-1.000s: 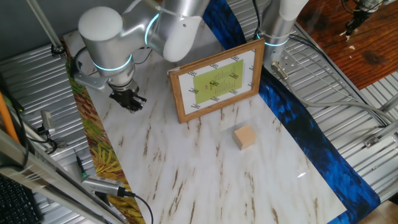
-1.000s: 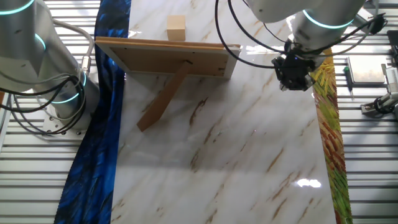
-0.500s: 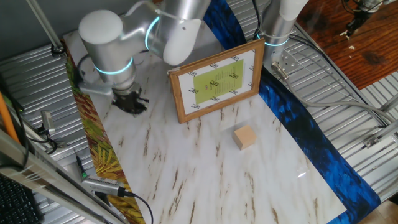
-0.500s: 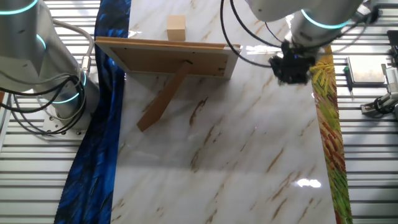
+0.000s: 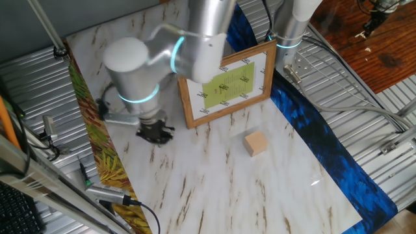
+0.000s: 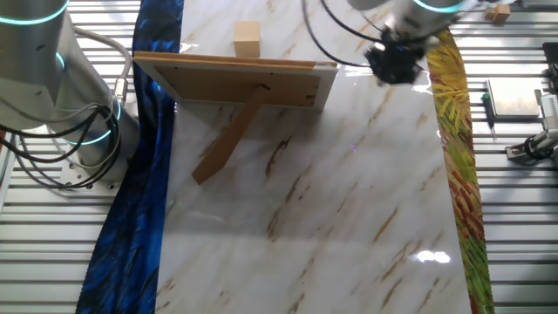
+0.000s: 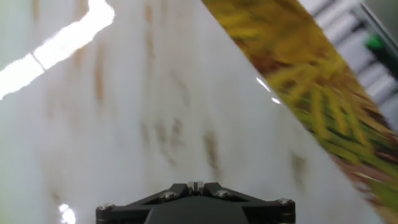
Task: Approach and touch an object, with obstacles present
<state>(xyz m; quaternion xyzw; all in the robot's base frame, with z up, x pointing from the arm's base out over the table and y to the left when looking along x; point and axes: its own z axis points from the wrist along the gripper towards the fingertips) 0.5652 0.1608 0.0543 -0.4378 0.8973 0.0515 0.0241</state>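
Illumination is bright and even across both fixed views, with overhead sources producing specular glare patches on the glossy marble tabletop (image 6: 331, 227), notably near its lower right edge, and soft shadows beneath the framed board (image 6: 235, 80). The hand view shows strong motion blur over the tabletop and the yellow-green cloth strip (image 7: 323, 106), plus a blown-out white reflection at upper left. The gripper (image 6: 397, 63) is slightly blurred in both fixed views.

Arm bent low over the table; gripper (image 5: 155, 132) points down, finger gap unclear
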